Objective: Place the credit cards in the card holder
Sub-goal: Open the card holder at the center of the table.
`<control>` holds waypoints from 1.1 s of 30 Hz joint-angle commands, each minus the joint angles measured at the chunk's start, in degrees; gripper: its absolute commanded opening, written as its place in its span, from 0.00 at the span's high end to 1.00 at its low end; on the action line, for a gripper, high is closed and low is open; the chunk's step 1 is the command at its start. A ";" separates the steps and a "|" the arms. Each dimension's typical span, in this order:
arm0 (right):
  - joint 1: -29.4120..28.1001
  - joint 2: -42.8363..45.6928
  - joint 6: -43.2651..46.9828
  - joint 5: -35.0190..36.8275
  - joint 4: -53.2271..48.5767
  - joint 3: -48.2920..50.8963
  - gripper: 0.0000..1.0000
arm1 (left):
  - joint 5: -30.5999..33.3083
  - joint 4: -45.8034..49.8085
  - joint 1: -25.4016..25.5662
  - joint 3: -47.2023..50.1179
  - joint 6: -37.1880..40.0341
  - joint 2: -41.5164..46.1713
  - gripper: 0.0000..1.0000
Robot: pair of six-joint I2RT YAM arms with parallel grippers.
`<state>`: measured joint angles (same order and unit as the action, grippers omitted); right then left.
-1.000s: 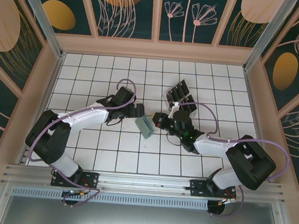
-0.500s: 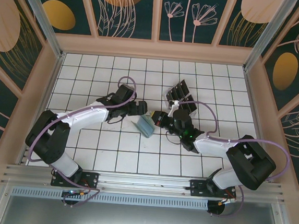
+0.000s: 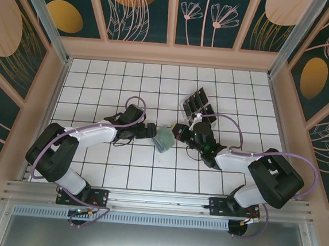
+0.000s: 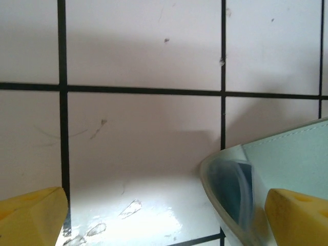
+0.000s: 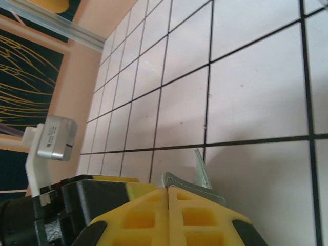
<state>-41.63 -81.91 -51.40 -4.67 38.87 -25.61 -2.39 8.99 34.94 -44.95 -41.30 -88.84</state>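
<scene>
Sage-green and flat, the card holder (image 3: 164,138) is at the middle of the tiled table (image 3: 99,83), tipped up on an edge rather than lying flat, between my two grippers. My right gripper (image 5: 168,190) has its yellow fingers pressed together, and a thin stitched green edge comes out of the seam between them, so I judge that I am pinching the holder by its right edge. My left gripper (image 4: 164,215) stands with its fingers wide apart just left of the holder. The holder's rounded corner, with a clear pocket showing, reaches in beside one finger, but nothing is clamped there. The credit cards (image 3: 200,98) stand as dark slats in a clear slotted tray (image 3: 183,108) just beyond my right gripper on the far side, and neither gripper carries one. By my reckoning no card has gone in yet: the holder is being steadied and opened, and every card is left to fetch and slide in
</scene>
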 commanded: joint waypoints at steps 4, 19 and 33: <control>0.50 -1.65 -1.71 2.12 3.53 2.44 1.00 | 0.86 -1.26 0.38 0.27 -0.83 2.24 0.01; -0.03 2.21 -4.61 3.14 3.34 7.94 1.00 | 3.00 -2.23 0.32 -2.23 1.07 -1.08 0.01; -2.14 1.49 -5.87 3.70 4.65 9.17 1.00 | 2.54 -2.23 0.39 -2.57 1.74 0.81 0.01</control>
<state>-43.24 -80.55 -56.31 -2.81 41.47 -17.08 0.03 7.46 34.94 -46.94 -40.56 -89.30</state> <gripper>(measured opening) 0.044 0.988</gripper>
